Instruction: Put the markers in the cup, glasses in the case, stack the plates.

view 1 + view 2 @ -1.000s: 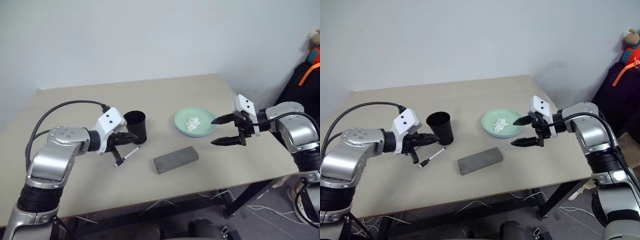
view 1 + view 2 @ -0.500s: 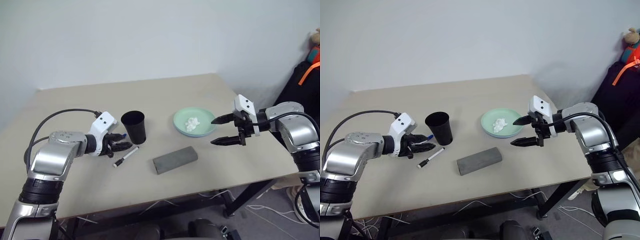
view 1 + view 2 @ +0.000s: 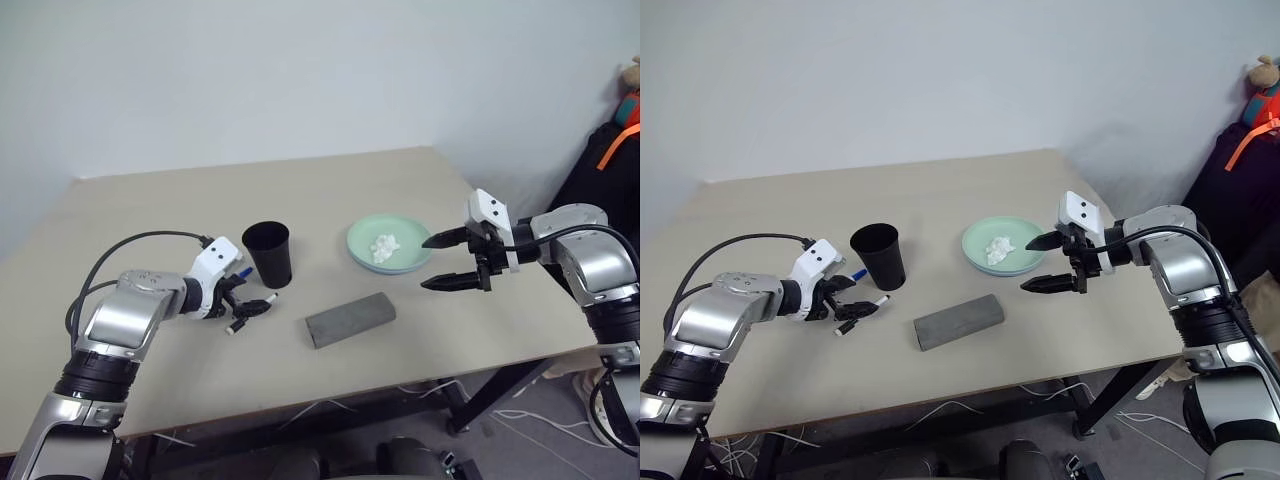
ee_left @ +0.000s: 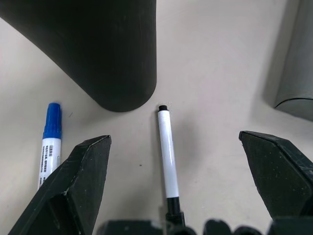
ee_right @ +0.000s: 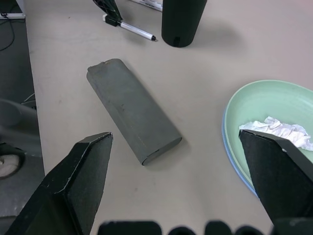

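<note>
My left gripper [image 3: 250, 300] is open, low over the table, its two fingers standing either side of the black-capped marker [image 4: 166, 152], which lies flat. The blue-capped marker [image 4: 50, 139] lies beside it, close to the base of the upright black cup [image 3: 270, 254]. The grey case [image 3: 350, 319] lies shut in the middle of the table. The mint green plate [image 5: 274, 105] sits on the light blue plate [image 5: 230, 147] with a crumpled white tissue [image 3: 385, 245] in it. My right gripper [image 3: 427, 265] hangs open and empty just right of the plates. The glasses are out of view.
The tan table [image 3: 160, 200] ends close behind my right gripper, with a dark bag with orange straps [image 3: 610, 150] beyond that edge. Cables lie on the floor below the front edge.
My left gripper has sunk to the table and gone from shut to open, now around the black-capped marker. The blue-capped marker has come into sight by the cup. The right arm kept still.
</note>
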{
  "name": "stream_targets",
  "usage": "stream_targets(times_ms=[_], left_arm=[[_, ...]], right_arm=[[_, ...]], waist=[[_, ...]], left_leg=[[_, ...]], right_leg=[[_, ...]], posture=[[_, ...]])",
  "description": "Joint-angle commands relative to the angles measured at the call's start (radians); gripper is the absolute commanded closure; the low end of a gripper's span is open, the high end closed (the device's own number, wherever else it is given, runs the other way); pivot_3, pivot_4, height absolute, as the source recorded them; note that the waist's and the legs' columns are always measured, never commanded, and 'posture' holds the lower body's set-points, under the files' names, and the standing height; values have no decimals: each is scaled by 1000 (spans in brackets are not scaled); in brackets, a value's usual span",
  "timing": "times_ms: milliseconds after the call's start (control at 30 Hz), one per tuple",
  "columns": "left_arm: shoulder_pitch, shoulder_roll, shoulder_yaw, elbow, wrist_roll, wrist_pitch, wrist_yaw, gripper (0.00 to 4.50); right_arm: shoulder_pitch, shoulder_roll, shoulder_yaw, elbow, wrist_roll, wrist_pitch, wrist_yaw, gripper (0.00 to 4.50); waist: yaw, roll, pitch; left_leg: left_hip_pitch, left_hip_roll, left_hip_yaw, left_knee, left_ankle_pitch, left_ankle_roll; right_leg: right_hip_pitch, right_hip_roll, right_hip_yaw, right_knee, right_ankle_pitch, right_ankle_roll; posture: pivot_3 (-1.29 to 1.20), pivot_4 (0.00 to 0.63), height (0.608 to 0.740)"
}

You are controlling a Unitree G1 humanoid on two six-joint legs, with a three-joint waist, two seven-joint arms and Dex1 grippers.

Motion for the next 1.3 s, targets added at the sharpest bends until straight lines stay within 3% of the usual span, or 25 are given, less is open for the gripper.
stream_targets(times_ms=[33,600,1300], left_arm=[[-59,-5,-22,19,26,-25,6,43],[-106,-49,-92,201,94,-139,-6,43],[-48,-76,-100,235,127,-209,-18,43]], right_arm=[[-13,-8,-30,-32,14,2,-4,0],[-3,-7,-36,-54,20,14,-16,0],[4,-8,-38,-65,21,12,-19,0]], waist=[[0,0,0],[0,0,0],[2,0,0]], left_leg=[[0,0,0,0,0,0],[-3,0,0,1,0,0],[-5,0,-1,2,0,0]], right_leg=[[0,0,0,0,0,0],[-2,0,0,0,0,0],[-3,0,0,0,0,0]], posture=[[0,0,727],[0,0,727],[0,0,727]])
